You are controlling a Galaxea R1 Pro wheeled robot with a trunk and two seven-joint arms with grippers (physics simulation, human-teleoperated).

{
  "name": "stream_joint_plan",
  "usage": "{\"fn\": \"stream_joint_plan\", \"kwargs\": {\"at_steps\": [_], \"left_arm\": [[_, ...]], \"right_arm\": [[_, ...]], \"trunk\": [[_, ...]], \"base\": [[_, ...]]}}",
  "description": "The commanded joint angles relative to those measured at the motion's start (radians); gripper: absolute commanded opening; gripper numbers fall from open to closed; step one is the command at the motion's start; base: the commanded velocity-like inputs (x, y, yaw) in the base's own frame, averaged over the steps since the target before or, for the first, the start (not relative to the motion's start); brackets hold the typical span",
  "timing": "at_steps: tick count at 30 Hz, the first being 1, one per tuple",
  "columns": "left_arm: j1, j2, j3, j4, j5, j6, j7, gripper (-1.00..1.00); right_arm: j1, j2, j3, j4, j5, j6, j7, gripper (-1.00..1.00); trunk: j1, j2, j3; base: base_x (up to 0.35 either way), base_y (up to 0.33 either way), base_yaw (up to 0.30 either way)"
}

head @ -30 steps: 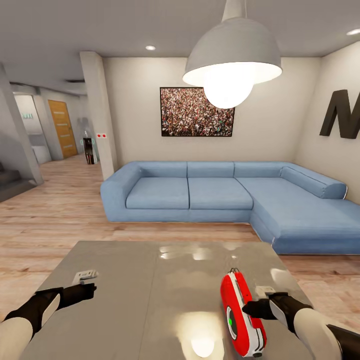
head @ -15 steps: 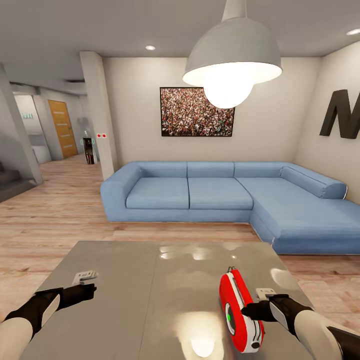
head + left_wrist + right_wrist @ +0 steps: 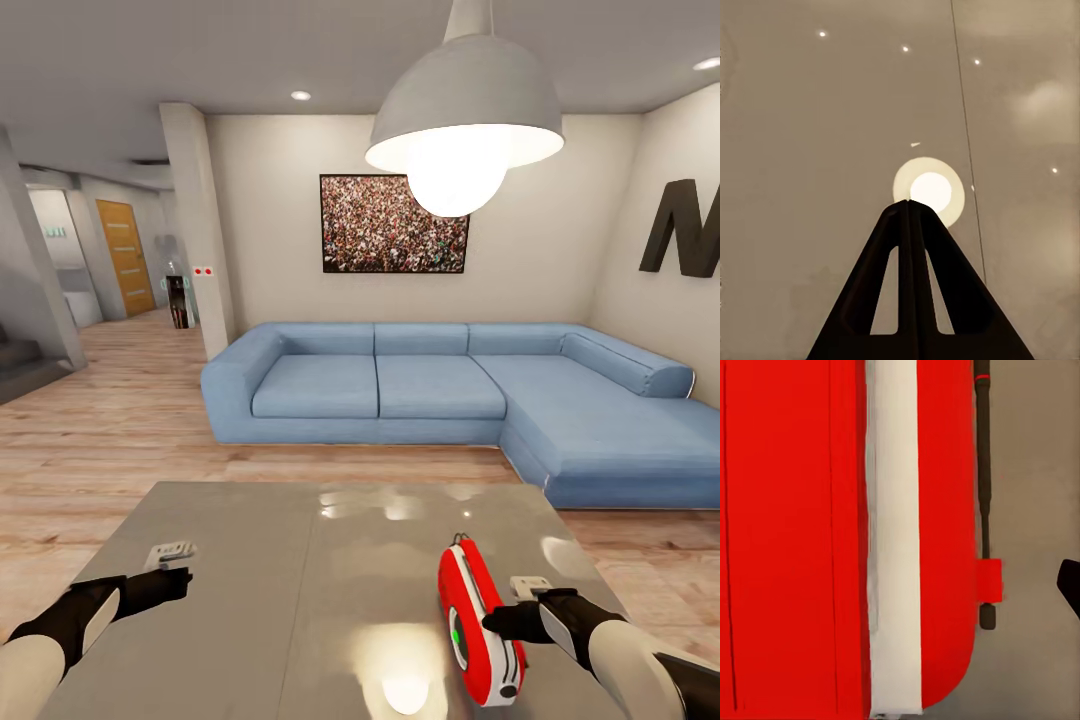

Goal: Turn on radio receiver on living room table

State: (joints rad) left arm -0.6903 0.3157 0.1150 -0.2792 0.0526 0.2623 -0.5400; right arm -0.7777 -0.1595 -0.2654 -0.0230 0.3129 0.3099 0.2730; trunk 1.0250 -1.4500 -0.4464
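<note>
The radio receiver (image 3: 478,625) stands on the bench (image 3: 300,560), touched at its side by the right hand (image 3: 500,622); its fingers cannot be told. The left hand (image 3: 180,578), pressed together, hovers apart. A light, steady push is advised, so it is not toppled.
</note>
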Motion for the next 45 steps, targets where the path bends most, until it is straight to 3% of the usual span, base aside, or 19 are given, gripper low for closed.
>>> {"fn": "stream_joint_plan", "kwargs": {"at_steps": [1, 10, 45], "left_arm": [[0.000, 0.000, 0.000, 0.000, 0.000, 0.000, 0.000, -1.00], [0.000, 0.000, 0.000, 0.000, 0.000, 0.000, 0.000, -1.00], [0.000, 0.000, 0.000, 0.002, 0.000, 0.000, 0.000, -1.00]], "right_arm": [[0.000, 0.000, 0.000, 0.000, 0.000, 0.000, 0.000, 1.00], [0.000, 0.000, 0.000, 0.000, 0.000, 0.000, 0.000, 1.00], [0.000, 0.000, 0.000, 0.000, 0.000, 0.000, 0.000, 1.00]], "trunk": [[0.000, 0.000, 0.000], [0.000, 0.000, 0.000], [0.000, 0.000, 0.000]], "base": [[0.000, 0.000, 0.000], [-0.074, 0.000, 0.000], [-0.312, 0.000, 0.000]]}}
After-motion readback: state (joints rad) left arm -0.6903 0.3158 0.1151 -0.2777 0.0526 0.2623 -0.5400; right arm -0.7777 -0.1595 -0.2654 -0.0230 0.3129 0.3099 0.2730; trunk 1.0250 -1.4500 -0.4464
